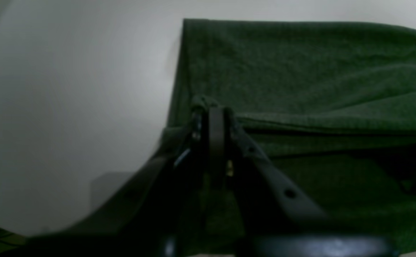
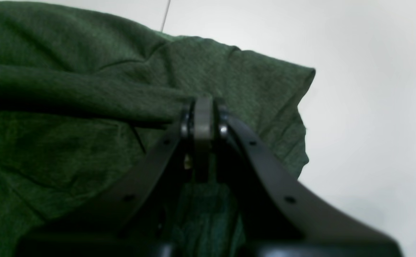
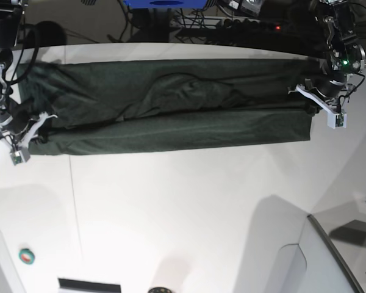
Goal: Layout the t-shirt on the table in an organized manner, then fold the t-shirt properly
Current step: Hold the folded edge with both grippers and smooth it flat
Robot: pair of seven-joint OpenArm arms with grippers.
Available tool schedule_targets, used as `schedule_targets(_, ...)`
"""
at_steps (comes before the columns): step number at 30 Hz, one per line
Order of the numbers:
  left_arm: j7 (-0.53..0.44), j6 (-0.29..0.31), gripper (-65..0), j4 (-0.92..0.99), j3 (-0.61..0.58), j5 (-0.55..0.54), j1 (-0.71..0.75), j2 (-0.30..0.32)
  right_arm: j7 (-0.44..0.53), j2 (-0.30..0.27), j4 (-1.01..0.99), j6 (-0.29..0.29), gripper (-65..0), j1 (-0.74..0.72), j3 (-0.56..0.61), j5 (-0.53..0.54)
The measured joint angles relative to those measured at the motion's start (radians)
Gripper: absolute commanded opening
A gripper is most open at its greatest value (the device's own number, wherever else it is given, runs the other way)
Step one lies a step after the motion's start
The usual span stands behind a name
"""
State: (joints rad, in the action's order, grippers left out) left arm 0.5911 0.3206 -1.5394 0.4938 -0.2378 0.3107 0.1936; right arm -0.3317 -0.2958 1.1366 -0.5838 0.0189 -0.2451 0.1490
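The dark green shirt (image 3: 177, 131) lies stretched sideways across the glossy white surface (image 3: 171, 201), reaching both arms. A raised fold of its cloth runs between the left end effector (image 1: 215, 110) and the right end effector (image 2: 204, 101), with more green cloth on either side of that fold. The left end effector is closed, pinching the fold near one end of the shirt; the right one is closed too, with the fold's other end at its tips. A thin dark seam crosses the surface near the right end effector, passing beneath the shirt.
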Motion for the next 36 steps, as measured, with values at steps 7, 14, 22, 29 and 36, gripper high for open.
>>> schedule_targets(7, -0.003, 0.000, -65.0, 0.051, 0.000, 0.001, -0.006, 0.000, 0.000, 0.000, -0.003, 0.000, -64.4, 0.012, 0.001, 0.000)
schedule_targets(14, -0.079, -0.006, -65.0, 0.098, -0.060, 0.001, 0.005, 0.008, 0.000, 0.000, -0.005, 0.000, -64.4, 0.027, 0.000, 0.000)
schedule_targets(22, -0.128, -0.007, -65.0, 0.115, -0.063, 0.002, 0.013, 0.001, -0.001, 0.001, -0.003, 0.000, -64.4, 0.035, 0.000, 0.000)
schedule_targets(29, -0.128, -0.007, -65.0, 0.110, -0.054, 0.002, 0.014, 0.009, -0.002, 0.001, 0.027, 0.000, -64.4, 0.054, 0.000, -0.001)
schedule_targets(36, -0.127, -0.007, -65.0, 0.110, -0.059, 0.107, 0.010, -0.001, -0.001, 0.000, 0.046, 0.000, -62.0, 0.063, 0.000, 0.000)
